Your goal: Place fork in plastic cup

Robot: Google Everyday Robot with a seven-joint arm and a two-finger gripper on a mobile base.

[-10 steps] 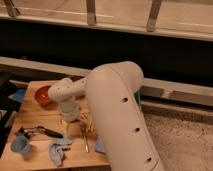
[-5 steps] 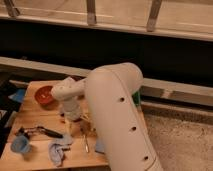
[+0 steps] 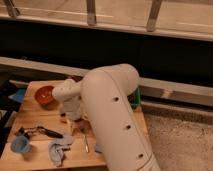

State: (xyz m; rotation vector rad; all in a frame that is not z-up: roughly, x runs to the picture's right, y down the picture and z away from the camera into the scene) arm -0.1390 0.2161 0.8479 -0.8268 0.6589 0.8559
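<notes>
Camera view — gripper [image 3: 71,121] low over table [image 3: 33,111], grip state unclear — fork [image 3: 86,144] near, plastic cup [image 3: 20,145] apart.

White tool [image 3: 69,119] above brown table [image 3: 35,114]; light-blue cup [image 3: 20,145]; silver fork [image 3: 86,144].

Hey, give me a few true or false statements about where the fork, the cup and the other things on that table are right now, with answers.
1. The fork lies on the wooden table, outside the plastic cup. True.
2. The plastic cup stands at the table's right edge. False: it stands near the table's near left corner.
3. The tool is over the table, to the right of the orange bowl. True.
4. The blue cloth lies inside the orange bowl. False: it lies on the table, between the plastic cup and the fork.
</notes>
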